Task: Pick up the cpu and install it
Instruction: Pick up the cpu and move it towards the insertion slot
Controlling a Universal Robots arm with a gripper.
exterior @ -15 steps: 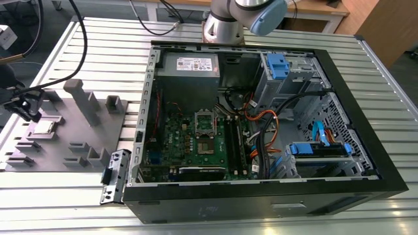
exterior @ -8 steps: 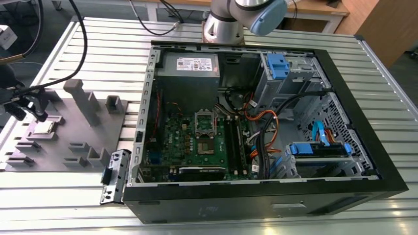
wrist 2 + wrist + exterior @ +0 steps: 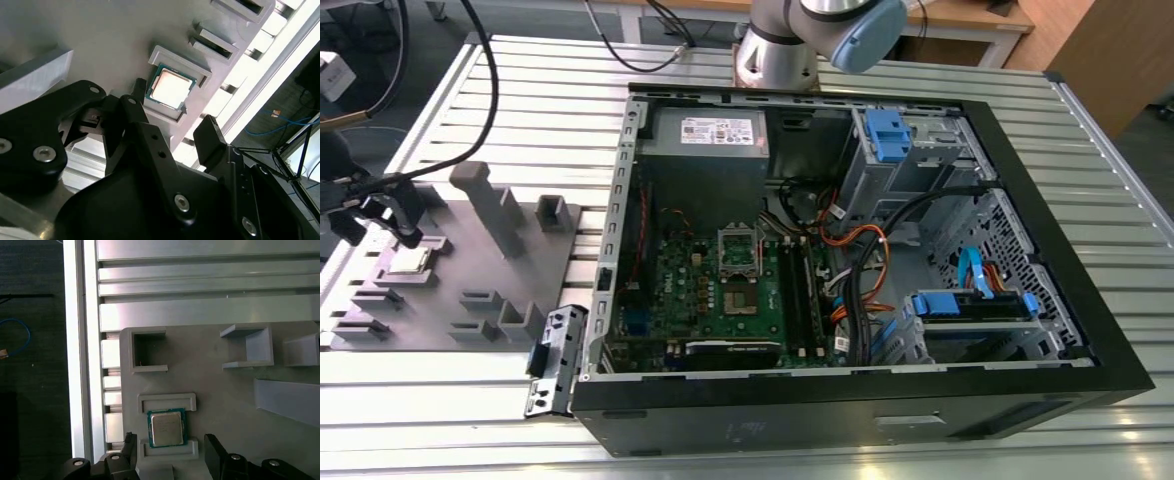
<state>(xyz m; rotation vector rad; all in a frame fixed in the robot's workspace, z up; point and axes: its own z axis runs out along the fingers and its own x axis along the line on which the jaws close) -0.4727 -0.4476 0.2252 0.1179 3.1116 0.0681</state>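
First wrist view: claw [image 3: 170, 456] spread wide above the cpu [image 3: 166, 427], one finger off each side of it; cpu lies flat in its grey tray [image 3: 225, 390] pocket.

The picture's edge cuts off the fingers [image 3: 216, 455] and the grey tray [image 3: 225, 385] in the first wrist view. In the exterior view the arm [image 3: 781, 55] runs out of the picture, its upper part unseen.
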